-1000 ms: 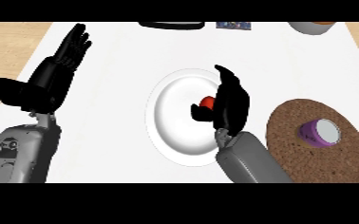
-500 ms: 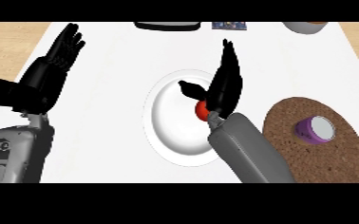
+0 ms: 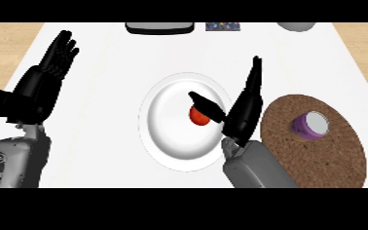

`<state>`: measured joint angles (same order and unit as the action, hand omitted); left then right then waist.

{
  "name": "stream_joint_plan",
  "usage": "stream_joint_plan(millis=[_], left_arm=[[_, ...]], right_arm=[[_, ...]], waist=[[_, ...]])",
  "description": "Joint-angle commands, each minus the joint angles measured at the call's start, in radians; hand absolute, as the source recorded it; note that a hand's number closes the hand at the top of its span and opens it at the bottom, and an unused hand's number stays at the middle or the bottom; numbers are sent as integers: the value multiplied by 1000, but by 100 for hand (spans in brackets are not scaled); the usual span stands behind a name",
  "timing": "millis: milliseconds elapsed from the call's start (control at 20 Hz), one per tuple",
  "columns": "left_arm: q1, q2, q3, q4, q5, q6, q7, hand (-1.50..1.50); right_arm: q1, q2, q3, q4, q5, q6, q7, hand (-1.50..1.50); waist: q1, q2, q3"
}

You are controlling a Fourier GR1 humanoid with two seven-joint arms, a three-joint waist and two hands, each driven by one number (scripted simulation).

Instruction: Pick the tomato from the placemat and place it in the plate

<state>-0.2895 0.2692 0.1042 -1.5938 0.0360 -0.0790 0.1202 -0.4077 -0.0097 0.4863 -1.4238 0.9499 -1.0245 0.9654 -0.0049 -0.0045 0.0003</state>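
The right robot hand (image 3: 241, 112) hung released, fingers straight, thumb just over the tomato (image 3: 198, 116) lying in the plate (image 3: 173, 141), and a careless pull-back looked liable to nudge it rolling off onto the desk (image 3: 115, 53).

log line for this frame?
tomato: in plate | right hand: open, beside tomato | left hand: resting | cup: on placemat

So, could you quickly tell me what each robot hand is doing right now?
Left robot hand: open, resting, holding nothing.
Right robot hand: open over the plate, tomato beside its thumb.
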Motion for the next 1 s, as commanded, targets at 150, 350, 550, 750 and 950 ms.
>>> stream_joint_plan(millis=[150, 350, 550, 750, 950], left_arm=[[-28, -3, 21, 21, 10, 2, 14, 0], [-7, 0, 27, 48, 8, -16, -17, 0], [33, 3, 12, -107, 5, -13, 68, 0], [1, 24, 57, -19, 30, -41, 25, 0], [-23, -26, 10, -11, -28, 7, 27, 0]], right_arm=[[349, -133, 80, -377, -26, -62, -76, -150], [547, -261, 144, -548, -75, -78, -137, -150], [608, -376, 97, -612, -175, -91, -204, -150], [796, -427, 183, -702, -182, -170, -295, -150], [840, -510, 168, -695, -267, -233, -398, -150]], waist=[[-17, 1, 0], [-13, 2, 0], [1, 2, 0], [-7, 2, 0], [-6, 3, 1]])
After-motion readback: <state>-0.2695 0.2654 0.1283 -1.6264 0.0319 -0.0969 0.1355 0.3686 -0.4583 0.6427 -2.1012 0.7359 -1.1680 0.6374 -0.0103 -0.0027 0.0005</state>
